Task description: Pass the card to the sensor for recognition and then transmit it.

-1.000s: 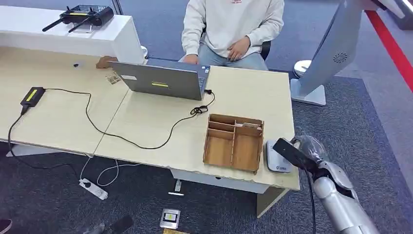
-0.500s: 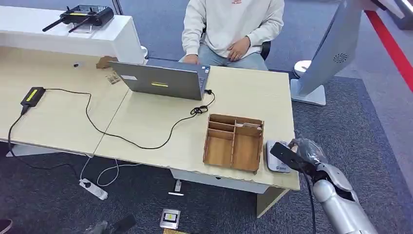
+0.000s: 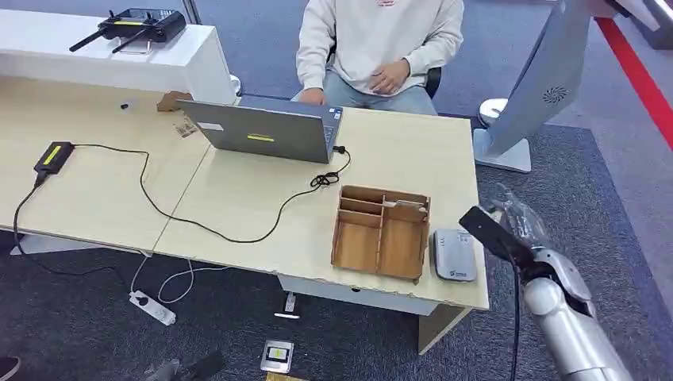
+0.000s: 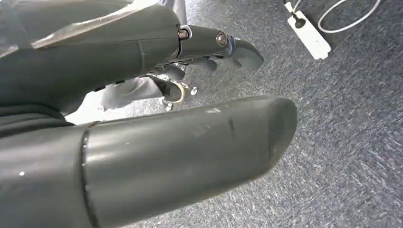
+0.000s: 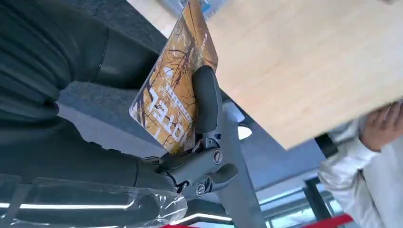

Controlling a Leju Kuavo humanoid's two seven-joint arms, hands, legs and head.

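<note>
Now the right hand (image 3: pixel 520 230) has drawn back from above the grey rounded card reader (image 3: pixel 453 254), leaving it uncovered near the desk's (image 3: pixel 238 198) front right corner, just beside the brown compartment tray (image 3: pixel 381 231). It holds the card (image 5: pixel 173 90), a thin glossy rectangle printed with golden branches and large white letters I cannot read, pinched between thumb and a dark finger beyond the desk edge. Over grey carpet, the left hand (image 4: pixel 142 118) holds nothing, its fingers curled apart from the thumb.
</note>
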